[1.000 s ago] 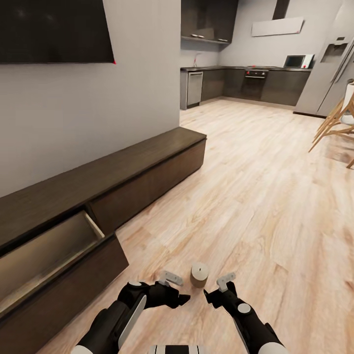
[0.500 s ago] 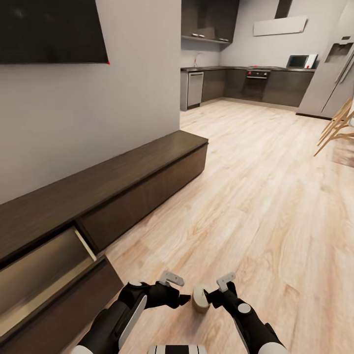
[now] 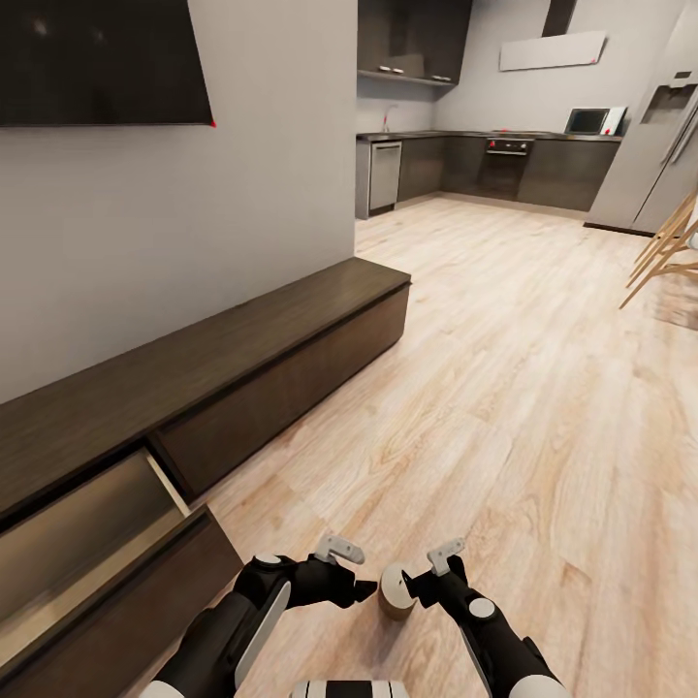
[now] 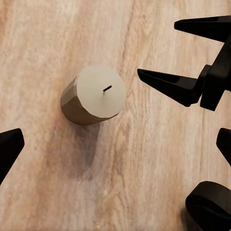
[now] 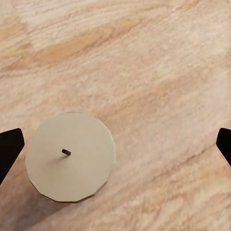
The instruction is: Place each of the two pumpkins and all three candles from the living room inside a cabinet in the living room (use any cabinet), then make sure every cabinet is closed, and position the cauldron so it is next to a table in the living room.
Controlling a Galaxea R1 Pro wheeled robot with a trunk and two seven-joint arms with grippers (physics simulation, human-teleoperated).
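At lower left of the head view, the cabinet (image 3: 242, 373) runs along the wall, one drawer (image 3: 92, 528) pulled out. Toward bottom centre, the left pincer (image 3: 351, 574) hangs over the floor (image 3: 504, 388), jaws wide. Just right of it stands a candle (image 3: 394, 592), upright on the planks. Touching or nearly touching the candle's right side, the right pincer (image 3: 424, 576) hangs spread wide, gripping nothing.

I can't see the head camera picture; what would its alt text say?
A stubby candle stands on the wood floor between the left gripper and right gripper, both open. At left, the long dark cabinet has one drawer pulled open; a kitchen lies beyond.
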